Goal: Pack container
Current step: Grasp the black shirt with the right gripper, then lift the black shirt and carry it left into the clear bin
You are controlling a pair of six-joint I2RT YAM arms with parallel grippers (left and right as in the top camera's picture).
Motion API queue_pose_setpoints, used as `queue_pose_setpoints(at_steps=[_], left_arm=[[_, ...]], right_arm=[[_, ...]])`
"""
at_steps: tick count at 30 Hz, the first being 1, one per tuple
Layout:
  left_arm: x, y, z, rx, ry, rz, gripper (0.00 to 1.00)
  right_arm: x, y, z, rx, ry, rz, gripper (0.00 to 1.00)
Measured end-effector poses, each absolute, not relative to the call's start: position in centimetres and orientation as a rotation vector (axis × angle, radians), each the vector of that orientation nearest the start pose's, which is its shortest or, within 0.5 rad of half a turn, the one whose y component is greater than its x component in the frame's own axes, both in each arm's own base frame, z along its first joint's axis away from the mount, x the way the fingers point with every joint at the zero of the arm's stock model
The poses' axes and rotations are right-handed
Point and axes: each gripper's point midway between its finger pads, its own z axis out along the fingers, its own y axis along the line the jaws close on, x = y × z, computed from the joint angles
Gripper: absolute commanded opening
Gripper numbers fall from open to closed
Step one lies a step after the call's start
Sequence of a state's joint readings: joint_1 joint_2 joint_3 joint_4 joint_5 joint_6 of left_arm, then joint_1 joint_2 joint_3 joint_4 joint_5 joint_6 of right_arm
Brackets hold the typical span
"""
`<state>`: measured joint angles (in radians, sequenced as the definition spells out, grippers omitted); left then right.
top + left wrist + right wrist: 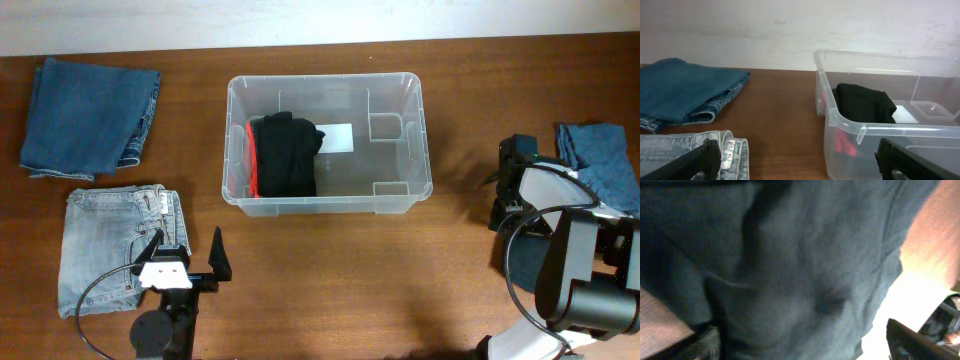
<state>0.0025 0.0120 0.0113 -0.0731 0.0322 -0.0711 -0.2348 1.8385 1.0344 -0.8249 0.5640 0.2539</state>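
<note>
Currently: left jaws wide, empty; right jaws spread over blue garment (790, 280), ungripped; risk: shallow pinch could catch one layer, garment unfolding before container (325, 78).

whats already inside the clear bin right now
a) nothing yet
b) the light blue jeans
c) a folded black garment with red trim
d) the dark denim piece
C: a folded black garment with a red edge lies in the left part of the container, while the light jeans and the dark denim lie outside it on the table.
</note>
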Motion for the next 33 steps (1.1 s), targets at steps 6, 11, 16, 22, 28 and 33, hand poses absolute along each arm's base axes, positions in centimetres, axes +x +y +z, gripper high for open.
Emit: queue_pose_setpoints(at_steps=[6,11,16,22,28,33], left_arm=[[24.6,-0.5,15.8,-0.036,1.644,-0.079,0.99],[24.6,-0.5,15.8,-0.036,1.644,-0.079,0.99],[24.6,-0.5,15.8,-0.036,1.644,-0.079,0.99],[24.6,-0.5,15.8,-0.036,1.644,-0.079,0.99],[24.6,-0.5,15.8,-0.036,1.645,-0.079,0.99],[24.6,-0.5,15.8,-0.036,1.644,-0.079,0.99]], right_arm=[[27.0,-16.0,0.5,0.757,2.945,-0.866,0.52],[27.1,-16.0,0.2,0.771,2.941,-0.863,0.36],[27.2,-16.0,-0.2,0.780,2.941,-0.859,0.21],[27.1,-16.0,-0.4,0.782,2.948,-0.859,0.04],[26.4,-15.8,-0.2,0.789,3.029,-0.849,0.04],[25.5,-14.1,0.8,0.838,3.224,-0.678,0.04]])
